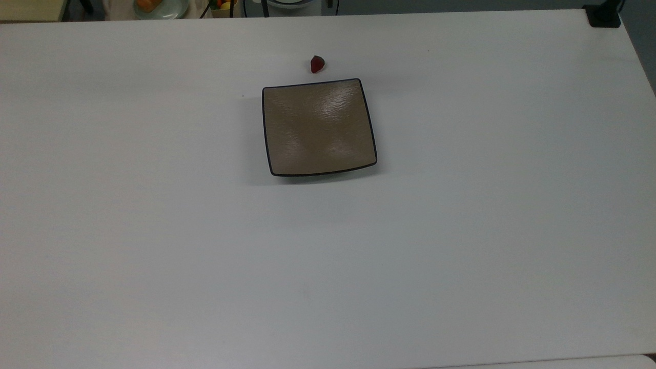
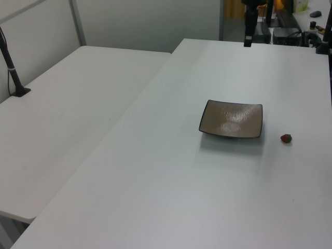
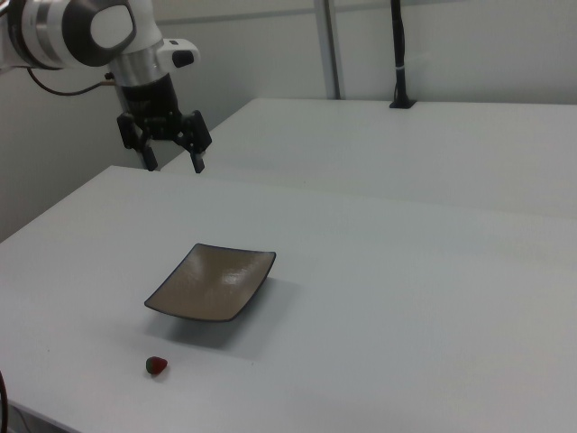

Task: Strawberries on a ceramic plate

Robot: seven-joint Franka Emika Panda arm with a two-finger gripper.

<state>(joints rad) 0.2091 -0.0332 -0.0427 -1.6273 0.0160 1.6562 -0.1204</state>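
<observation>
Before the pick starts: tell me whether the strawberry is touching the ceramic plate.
Apart. The top view shows bare white table between the strawberry and the ceramic plate.

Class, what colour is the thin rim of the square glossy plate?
Black, framing the tan-brown square ceramic plate; clearest in the top view.

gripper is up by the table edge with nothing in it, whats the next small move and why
Probably carry the gripper over and down toward the strawberry. Its jaws stand open and empty, the strawberry lies on the table just beside the ceramic plate, and the plate is bare.
</observation>
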